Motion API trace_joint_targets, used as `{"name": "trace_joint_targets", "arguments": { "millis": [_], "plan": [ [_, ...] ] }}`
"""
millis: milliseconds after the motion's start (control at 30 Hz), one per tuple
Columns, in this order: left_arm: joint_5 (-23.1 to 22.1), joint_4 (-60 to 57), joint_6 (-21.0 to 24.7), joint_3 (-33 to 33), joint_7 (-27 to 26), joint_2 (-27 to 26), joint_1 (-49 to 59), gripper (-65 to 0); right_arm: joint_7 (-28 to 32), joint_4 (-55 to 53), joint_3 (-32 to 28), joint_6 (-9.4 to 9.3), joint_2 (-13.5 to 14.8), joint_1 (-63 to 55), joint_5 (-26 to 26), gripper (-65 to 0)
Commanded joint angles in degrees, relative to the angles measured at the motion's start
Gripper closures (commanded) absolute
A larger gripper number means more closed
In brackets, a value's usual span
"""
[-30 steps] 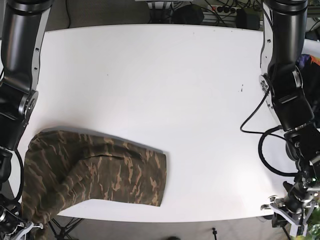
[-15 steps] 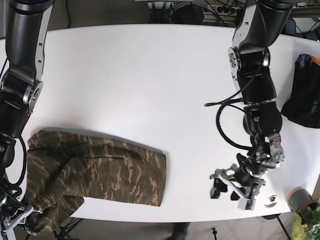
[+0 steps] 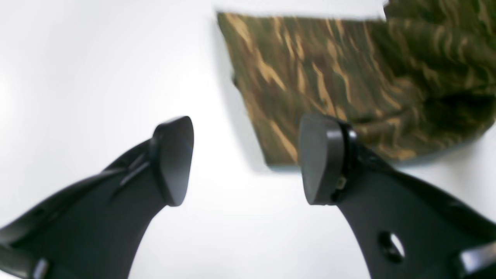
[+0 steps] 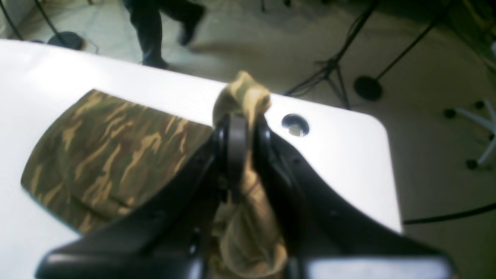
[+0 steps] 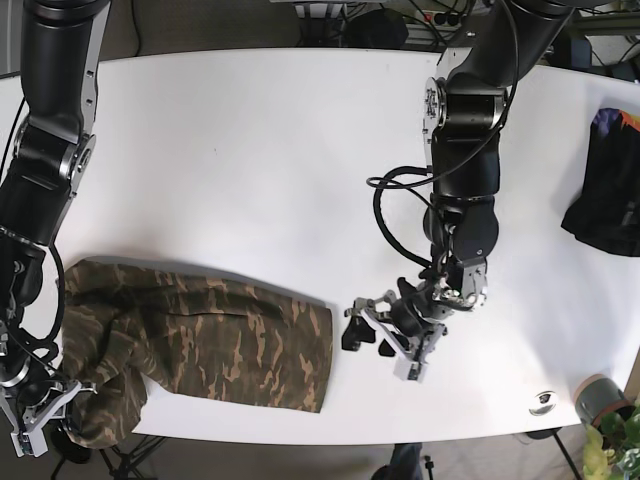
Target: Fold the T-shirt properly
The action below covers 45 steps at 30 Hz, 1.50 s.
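Note:
The camouflage T-shirt (image 5: 210,345) lies partly folded at the table's front left corner, its left end bunched. My right gripper (image 5: 45,420) is shut on that bunched end at the front edge; the right wrist view shows the gripper (image 4: 240,128) with a wad of the T-shirt's cloth (image 4: 244,97) sticking out above the fingers. My left gripper (image 5: 368,338) is open and empty just right of the shirt's straight right edge. In the left wrist view the gripper (image 3: 248,162) stands low over the table, with the shirt (image 3: 341,77) just beyond the right finger (image 3: 321,159).
A dark garment (image 5: 610,200) lies at the table's right edge. A grey cup (image 5: 592,398) and a round table grommet (image 5: 543,400) sit at the front right corner. Stands and cables (image 4: 341,89) are on the floor past the front edge.
My left arm has swung leftward across the table, from the front right corner to beside the shirt's right edge. The right gripper has shifted slightly with the bunched cloth.

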Motion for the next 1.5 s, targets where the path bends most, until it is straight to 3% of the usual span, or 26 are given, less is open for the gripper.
{"name": "trace_joint_targets", "arguments": {
  "millis": [0,200,367,433,800,1100,1467],
  "plan": [
    [-0.97,-2.95,-0.19,0.68,-4.58,1.06,-2.20,-40.6,1.78,1.18,0.30,-0.26,1.08,1.41,3.48,-2.2],
    [-0.88,-11.92,0.34,1.12,-12.14,3.52,-2.72,-40.6,1.78,2.33,0.30,-0.26,1.26,-1.58,7.35,-2.2],
    [-0.88,-19.39,6.93,1.12,-17.76,4.75,-4.31,-40.7,1.78,7.42,0.30,-0.26,1.17,-5.18,7.61,-2.2],
    [-0.88,-20.97,7.55,1.12,-18.99,4.84,-4.74,-40.7,1.78,9.01,0.21,-0.26,1.08,-6.33,7.61,-2.2],
    [-0.88,-22.11,7.55,1.39,-19.26,4.92,-5.98,-40.8,1.78,9.97,0.21,-0.26,0.82,-7.82,7.61,-2.2],
    [-1.32,-28.97,7.55,6.66,-19.43,6.60,-8.61,-40.8,1.78,10.15,0.30,-0.26,0.73,-7.82,7.70,-2.2],
    [-1.23,-29.50,7.55,6.75,-21.45,6.67,-8.17,-40.6,-0.15,10.15,4.61,0.18,0.73,-7.91,7.79,-2.2]
  ]
}}
